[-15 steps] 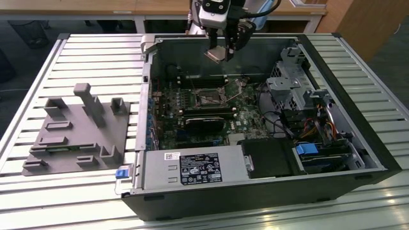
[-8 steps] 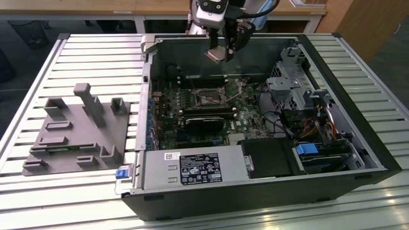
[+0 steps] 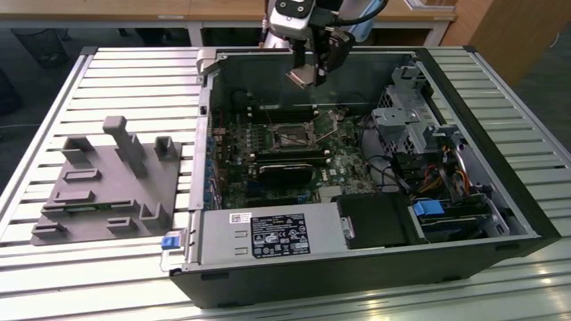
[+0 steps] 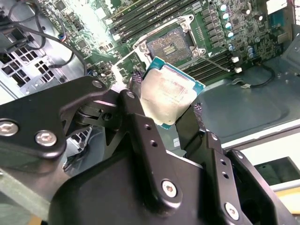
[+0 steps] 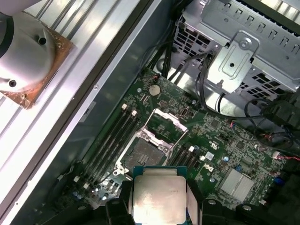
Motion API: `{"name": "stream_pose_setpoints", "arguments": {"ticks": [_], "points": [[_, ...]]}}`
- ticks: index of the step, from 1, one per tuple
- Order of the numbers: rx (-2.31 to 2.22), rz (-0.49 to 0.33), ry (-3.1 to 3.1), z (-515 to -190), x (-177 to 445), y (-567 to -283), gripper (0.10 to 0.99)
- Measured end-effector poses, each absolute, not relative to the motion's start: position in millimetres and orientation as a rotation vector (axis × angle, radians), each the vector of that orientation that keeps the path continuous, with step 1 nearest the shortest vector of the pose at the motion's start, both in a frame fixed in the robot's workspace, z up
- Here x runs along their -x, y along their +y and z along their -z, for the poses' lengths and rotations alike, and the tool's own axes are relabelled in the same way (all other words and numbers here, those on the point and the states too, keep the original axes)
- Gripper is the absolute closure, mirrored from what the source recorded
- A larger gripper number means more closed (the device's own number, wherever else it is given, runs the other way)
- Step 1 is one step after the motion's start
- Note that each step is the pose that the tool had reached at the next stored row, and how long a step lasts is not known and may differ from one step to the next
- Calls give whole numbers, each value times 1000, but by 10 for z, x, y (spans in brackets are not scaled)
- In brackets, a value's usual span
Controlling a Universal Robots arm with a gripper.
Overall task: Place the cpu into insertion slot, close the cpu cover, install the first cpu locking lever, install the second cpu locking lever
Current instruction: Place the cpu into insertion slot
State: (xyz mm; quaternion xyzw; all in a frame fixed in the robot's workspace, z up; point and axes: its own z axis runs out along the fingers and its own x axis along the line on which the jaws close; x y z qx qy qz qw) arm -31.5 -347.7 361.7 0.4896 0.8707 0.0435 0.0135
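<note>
As I checked the feeds, the gripper (image 4: 166, 95) was pinching the cpu (image 4: 172, 89) between its two black fingers (image 4: 140, 124), one pressed to each opposite edge, with the silvery-beige top turned towards both wrist cameras. I saw the chip tilted in the second wrist view and squarer in the first wrist view (image 5: 158, 199). It hung in the air, well clear of the green motherboard (image 5: 220, 140) below it. The insertion slot (image 5: 143, 154) lay just beside the chip's edge in that picture, with its pin-field bare. The cpu cover (image 5: 164, 123) stood raised off the socket along one side. A thin metal lever (image 4: 214, 63) angled out from the socket frame, and long dark memory slots (image 4: 150, 18) ran beside it. In the exterior view the gripper (image 3: 303, 77) hovered over the far part of the open computer case (image 3: 357, 287), above the socket. A grey power supply (image 3: 267, 235) sat at the near edge of the case and a silver drive cage (image 3: 406, 114) towards the exterior view's right. The case rested on a slatted table (image 3: 134, 80), and a grey moulded fixture (image 3: 107, 180) lay on the slats at the exterior view's left.
</note>
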Motion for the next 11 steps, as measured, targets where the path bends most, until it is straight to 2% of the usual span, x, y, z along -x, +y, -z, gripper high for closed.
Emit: {"name": "stream_pose_setpoints", "arguments": {"ticks": [11], "points": [[-1623,-134,2651,-3616,315,-3477,545]]}}
